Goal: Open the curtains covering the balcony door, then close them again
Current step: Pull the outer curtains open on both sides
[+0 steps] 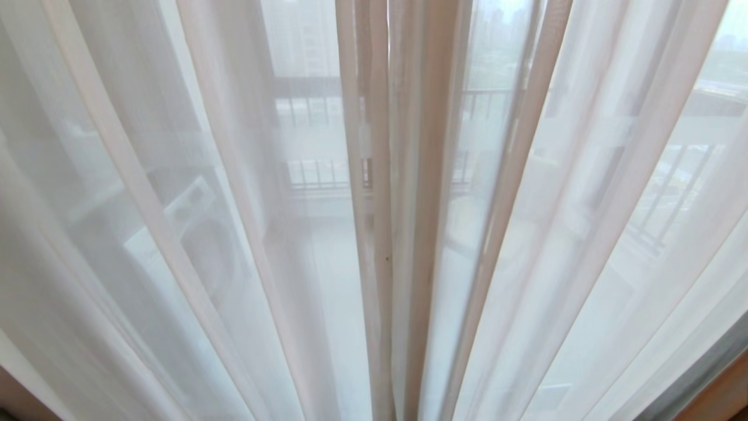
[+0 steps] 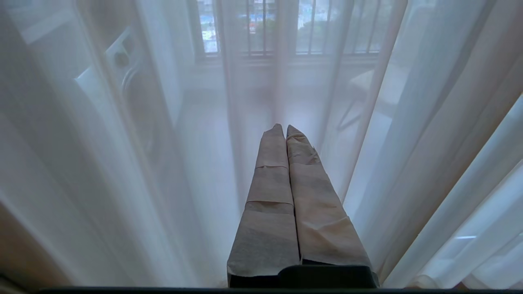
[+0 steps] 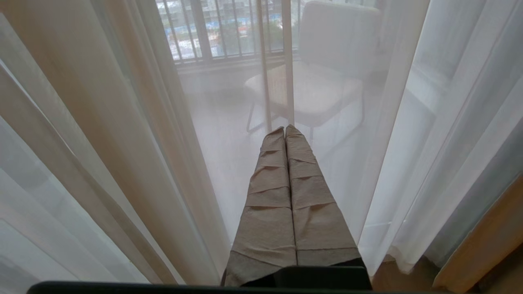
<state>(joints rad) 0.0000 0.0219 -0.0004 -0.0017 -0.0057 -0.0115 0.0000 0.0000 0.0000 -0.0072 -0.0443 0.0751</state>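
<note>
White see-through sheer curtains (image 1: 234,234) hang shut across the whole head view, and their two inner edges meet in a bunch of pleats (image 1: 385,234) at the middle. The balcony door behind them cannot be made out; only the balcony shows dimly through the fabric. Neither arm is in the head view. My left gripper (image 2: 284,127) is shut with nothing in it, its tape-wrapped fingers (image 2: 269,183) pointing at the sheers (image 2: 408,143). My right gripper (image 3: 284,127) is likewise shut and empty, just short of the sheers (image 3: 408,122).
Through the fabric I see a washing machine (image 1: 193,228) on the left, a barred railing (image 1: 315,175) at the back and a pale chair (image 3: 318,85) on the right. Wooden floor (image 3: 482,245) shows under the curtain hem at the right.
</note>
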